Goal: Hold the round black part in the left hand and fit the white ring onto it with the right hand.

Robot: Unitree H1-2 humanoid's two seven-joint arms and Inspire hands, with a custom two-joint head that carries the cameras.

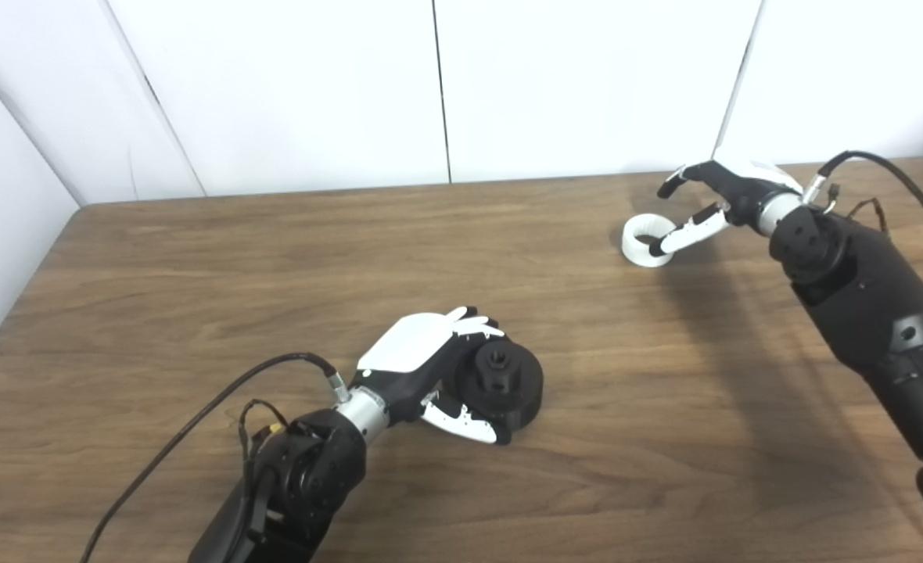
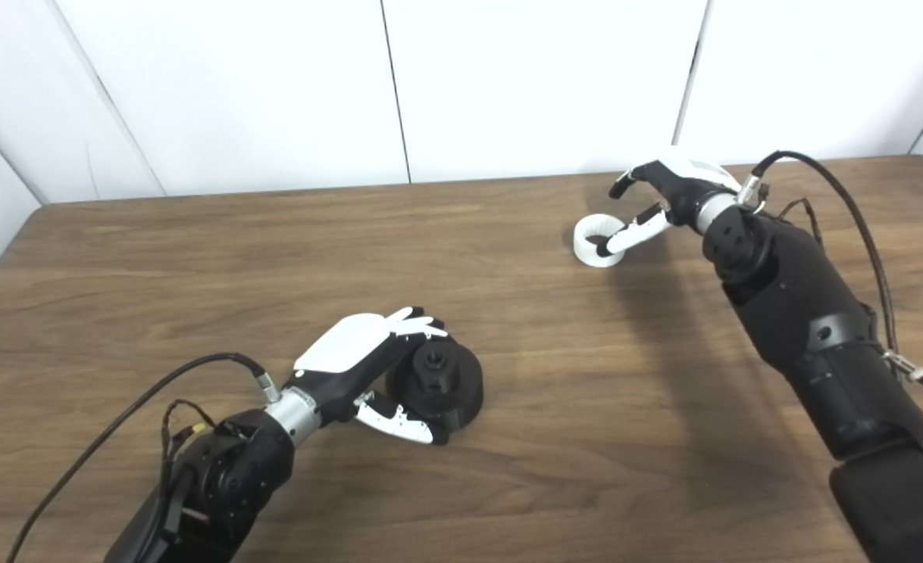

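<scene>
The round black part (image 1: 512,387) rests on the wooden table (image 1: 274,258) near the front centre, its small hub pointing up. My left hand (image 1: 422,360) is shut on it: the fingers curl over its left top edge and the thumb presses along its front. The white ring (image 1: 631,244) lies flat on the table at the back right. My right hand (image 1: 720,195) hovers beside the ring, open. Its thumb tip reaches over the ring's hole, and the other fingers arch above, apart from the ring.
White wall panels (image 1: 313,86) stand just behind the table's back edge. Black cables (image 1: 899,176) loop from both wrists. Bare wood lies between the two hands and across the left half of the table.
</scene>
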